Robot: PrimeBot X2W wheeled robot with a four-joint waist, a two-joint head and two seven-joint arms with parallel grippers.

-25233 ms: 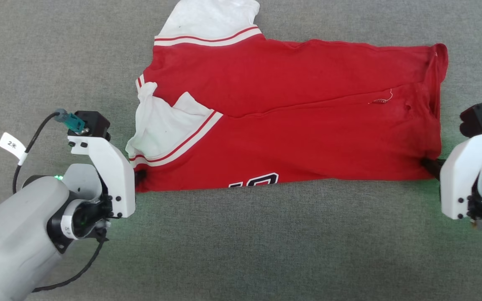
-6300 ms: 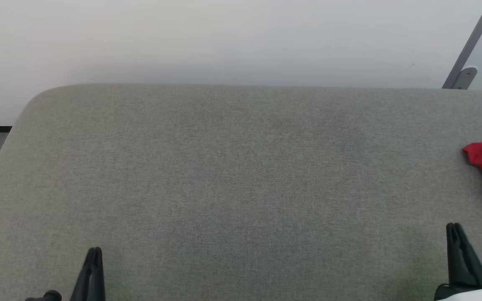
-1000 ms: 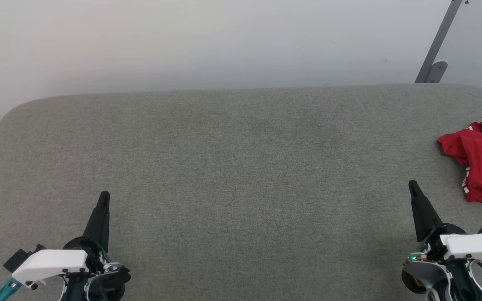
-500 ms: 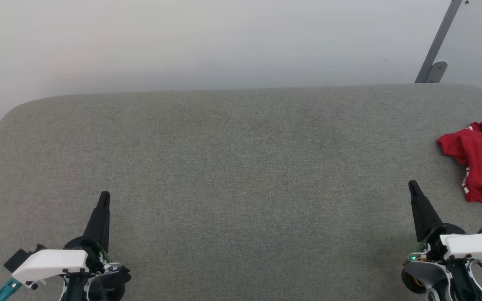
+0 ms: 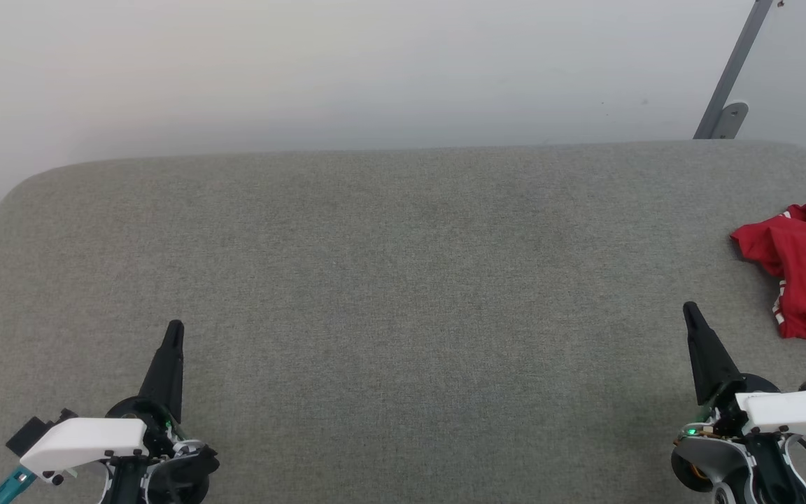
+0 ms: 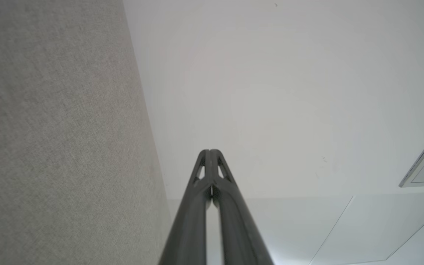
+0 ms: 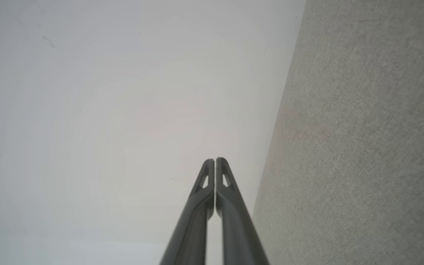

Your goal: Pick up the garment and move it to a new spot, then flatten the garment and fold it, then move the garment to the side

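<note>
Both left gripper [image 5: 175, 327] and right gripper [image 5: 689, 308] are pressed together, empty; the garment [image 5: 805, 280] (folded, partly cropped) shows longest near-to-far

A: Where's the garment [image 5: 805, 280]?
B: Folded on grey pad [image 5: 403, 280], far right, cut by frame edge.
A: Arms?
B: left gripper [image 5: 174, 327], right gripper [image 5: 689, 309] low, fingers pressed together, holding nothing.
</note>
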